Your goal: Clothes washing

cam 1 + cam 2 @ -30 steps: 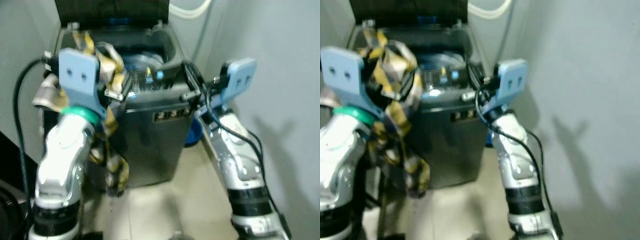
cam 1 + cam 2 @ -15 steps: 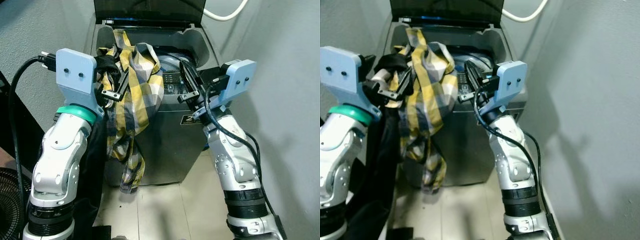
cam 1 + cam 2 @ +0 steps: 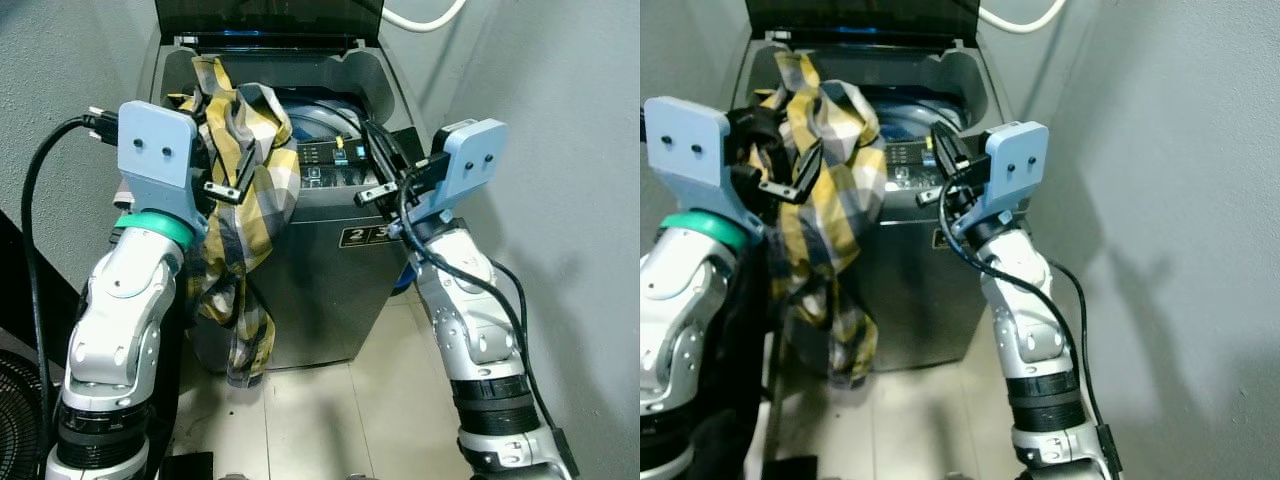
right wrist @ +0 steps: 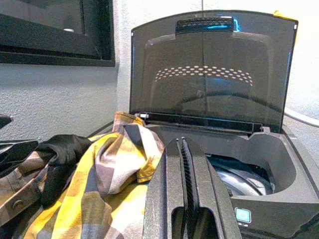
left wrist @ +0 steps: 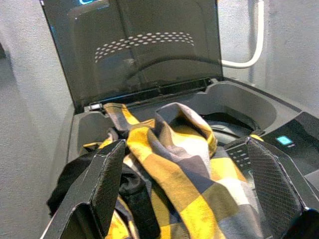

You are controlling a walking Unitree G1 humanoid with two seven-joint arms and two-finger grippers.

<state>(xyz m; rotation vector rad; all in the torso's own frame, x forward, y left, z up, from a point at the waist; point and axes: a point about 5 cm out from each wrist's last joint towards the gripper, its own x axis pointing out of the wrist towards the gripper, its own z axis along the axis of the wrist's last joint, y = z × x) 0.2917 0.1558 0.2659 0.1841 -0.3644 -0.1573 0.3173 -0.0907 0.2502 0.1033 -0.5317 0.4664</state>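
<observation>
A dark grey top-loading washer (image 3: 330, 280) stands before me with its lid (image 5: 144, 45) up and its drum (image 3: 322, 112) open. A yellow plaid shirt (image 3: 250, 190) and a black garment (image 5: 79, 177) are bunched between the fingers of my left gripper (image 3: 228, 172), which is open around this bulky bundle with its fingers wide apart. The gripper is at the washer's front left corner. The shirt's top lies over the left rim and its tail hangs toward the floor. My right gripper (image 3: 371, 140) is shut and empty, raised over the control panel (image 3: 325, 175).
Grey walls close in on both sides of the washer. A white hose (image 3: 425, 18) runs along the back wall. A black cable (image 3: 35, 200) loops beside my left arm, and a dark fan (image 3: 15, 400) sits low on the left. Pale floor tiles (image 3: 320, 420) lie in front.
The camera has shifted and steadied from a blurred view. The bundle in my left gripper is no higher, and the shirt still lies on the washer's left rim. The right gripper stays shut.
</observation>
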